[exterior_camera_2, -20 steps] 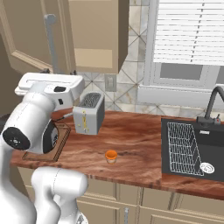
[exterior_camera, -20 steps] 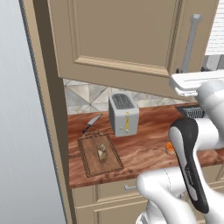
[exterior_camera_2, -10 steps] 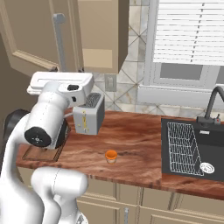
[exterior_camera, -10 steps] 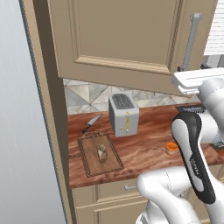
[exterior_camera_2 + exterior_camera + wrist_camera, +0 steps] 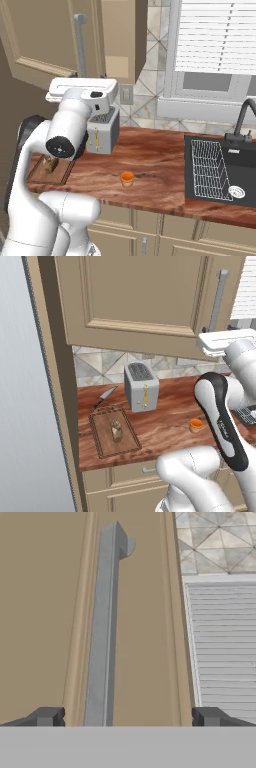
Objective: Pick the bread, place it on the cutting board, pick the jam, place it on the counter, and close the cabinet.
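From the left base view, the bread (image 5: 117,429) lies on the cutting board (image 5: 101,443) and the jam (image 5: 196,425) stands on the counter (image 5: 165,421), well apart from the board, so both placements look done. What remains is closing the cabinet (image 5: 145,296), whose door hangs swung out over the toaster (image 5: 141,387).

From the right base view, the same door (image 5: 40,45) stands open toward the camera, its silver bar handle (image 5: 81,47) running upright along the free edge. The jar (image 5: 127,178) sits alone on the bare wood.

In the hand view the hand (image 5: 127,717) is spread wide and empty, its two dark tips straddling the handle (image 5: 102,632) without visibly touching it (contact is hard to judge here). The handle's long axis runs away from the tips, up the picture. The next move, as I judge it, calls for pushing the door panel sideways toward its frame, keeping pressure near the handle edge until it seats
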### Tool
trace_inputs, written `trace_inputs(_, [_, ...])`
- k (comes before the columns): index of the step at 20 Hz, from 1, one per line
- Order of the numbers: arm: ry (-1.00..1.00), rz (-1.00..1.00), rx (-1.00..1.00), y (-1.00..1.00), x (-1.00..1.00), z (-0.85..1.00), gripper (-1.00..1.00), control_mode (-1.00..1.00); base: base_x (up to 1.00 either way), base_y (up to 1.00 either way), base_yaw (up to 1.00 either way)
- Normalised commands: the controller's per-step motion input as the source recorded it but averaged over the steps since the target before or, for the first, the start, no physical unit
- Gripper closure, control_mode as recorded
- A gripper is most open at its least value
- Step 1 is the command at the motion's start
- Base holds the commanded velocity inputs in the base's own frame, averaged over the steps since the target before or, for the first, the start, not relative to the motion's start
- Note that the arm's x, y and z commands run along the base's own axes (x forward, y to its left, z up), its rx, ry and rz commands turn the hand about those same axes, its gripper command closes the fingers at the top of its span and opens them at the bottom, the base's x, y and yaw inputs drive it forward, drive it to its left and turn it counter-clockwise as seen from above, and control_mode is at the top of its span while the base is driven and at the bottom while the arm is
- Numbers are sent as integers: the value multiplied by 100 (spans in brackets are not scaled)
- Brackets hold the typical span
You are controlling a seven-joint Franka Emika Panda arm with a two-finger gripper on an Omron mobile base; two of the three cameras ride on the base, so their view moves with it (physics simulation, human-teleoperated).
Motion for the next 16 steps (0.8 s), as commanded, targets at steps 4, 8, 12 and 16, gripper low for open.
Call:
trace_inputs(4, [0, 0, 0, 14, 51, -9, -100, -100, 0, 0, 0])
trace_inputs(8, [0, 0, 0, 14, 46, -6, -100, -100, 0, 0, 0])
trace_inputs(12, [0, 0, 0, 17, 49, -6, -100, -100, 0, 0, 0])
trace_inputs(16, [0, 0, 0, 17, 50, -7, -100, -100, 0, 0, 0])
